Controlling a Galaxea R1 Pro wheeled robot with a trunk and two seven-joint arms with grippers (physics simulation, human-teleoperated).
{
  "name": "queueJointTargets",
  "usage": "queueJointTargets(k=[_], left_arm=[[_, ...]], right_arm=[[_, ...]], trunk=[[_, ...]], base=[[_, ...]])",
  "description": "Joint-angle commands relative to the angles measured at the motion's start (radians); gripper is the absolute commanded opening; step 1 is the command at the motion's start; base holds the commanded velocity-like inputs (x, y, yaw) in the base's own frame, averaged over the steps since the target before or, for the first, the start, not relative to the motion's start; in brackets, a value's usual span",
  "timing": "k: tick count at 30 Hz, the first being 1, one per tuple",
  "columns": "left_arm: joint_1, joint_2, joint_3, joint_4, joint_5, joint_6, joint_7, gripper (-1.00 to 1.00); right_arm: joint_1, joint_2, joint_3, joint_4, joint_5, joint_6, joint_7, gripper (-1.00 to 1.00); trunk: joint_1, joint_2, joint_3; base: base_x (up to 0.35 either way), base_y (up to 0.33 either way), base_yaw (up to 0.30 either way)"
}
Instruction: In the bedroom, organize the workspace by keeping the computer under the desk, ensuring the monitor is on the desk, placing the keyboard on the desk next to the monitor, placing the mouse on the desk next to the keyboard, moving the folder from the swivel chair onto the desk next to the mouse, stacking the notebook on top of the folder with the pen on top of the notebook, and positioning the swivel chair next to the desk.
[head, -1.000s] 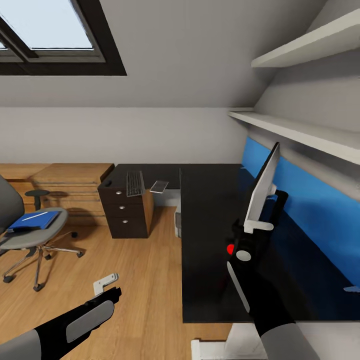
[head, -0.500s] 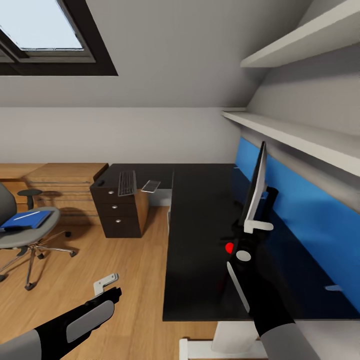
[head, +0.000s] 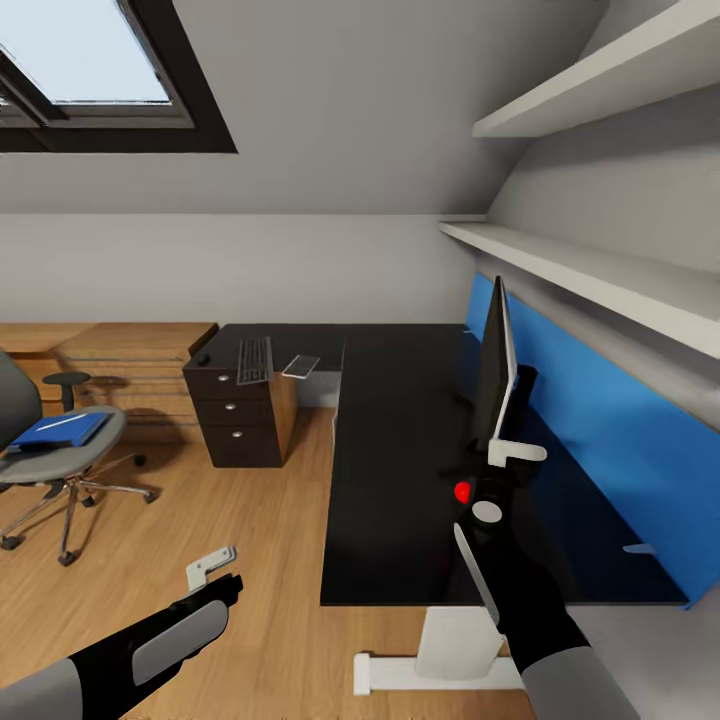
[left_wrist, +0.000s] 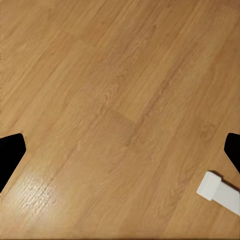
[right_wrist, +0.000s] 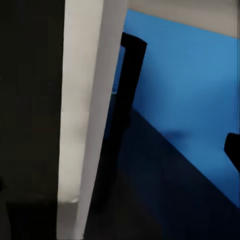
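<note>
My right gripper (head: 498, 462) is open and empty in front of the monitor (head: 496, 375), which stands nearly upright and edge-on on the black desk (head: 400, 450), near the blue wall panel. In the right wrist view the monitor's white edge (right_wrist: 85, 125) and black neck show close up. The keyboard (head: 254, 360), the mouse (head: 203, 358) and a thin grey rectangle that looks like the notebook (head: 300, 366) lie on the desk's far wing. The blue folder (head: 55, 430), with a thin white pen on it, rests on the swivel chair (head: 60, 465) at the left. My left gripper (head: 212, 570) hangs open over the floor. The computer is out of view.
A dark drawer unit (head: 240, 420) stands under the desk's far wing, with low wooden shelving (head: 130, 365) behind the chair. The desk's white leg (head: 455, 645) is just in front of me. White wall shelves (head: 600, 270) run above the blue panel. A wooden floor (left_wrist: 120, 100) lies under the left gripper.
The camera has moved, so the desk and chair sit further left in view. The monitor only looks more upright because of the new viewpoint. The left arm looks unchanged.
</note>
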Motion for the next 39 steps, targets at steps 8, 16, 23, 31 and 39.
queueJointTargets(k=[8, 16, 23, 31, 39], left_arm=[[-0.002, 0.001, -0.004, -0.002, 0.006, -0.006, 0.003, 1.00], [-0.002, 0.001, -0.004, -0.002, 0.006, -0.007, 0.003, 1.00], [-0.002, 0.002, -0.002, -0.002, 0.005, -0.007, 0.002, 1.00], [-0.002, 0.002, -0.002, -0.002, 0.006, -0.007, 0.002, 1.00], [-0.002, 0.003, -0.002, -0.002, 0.006, -0.007, 0.002, 1.00]], right_arm=[[-0.001, 0.000, 0.002, 0.000, 0.010, 0.010, -0.002, 1.00], [-0.001, 0.000, 0.002, 0.010, 0.010, 0.009, -0.002, 1.00], [-0.001, 0.000, 0.002, 0.021, 0.010, 0.007, -0.002, 1.00], [-0.001, 0.000, 0.002, 0.021, 0.010, 0.007, -0.002, 1.00], [-0.001, -0.001, 0.003, 0.020, 0.010, 0.006, -0.002, 1.00]], trunk=[[0.000, -0.001, -0.001], [0.000, -0.001, -0.001], [0.000, -0.001, -0.001], [0.000, -0.001, -0.001], [0.000, -0.001, -0.001]], base=[[-0.167, -0.137, 0.000], [-0.081, -0.137, 0.000], [-0.014, -0.059, 0.000], [-0.008, -0.066, 0.000], [0.000, -0.008, 0.000]])
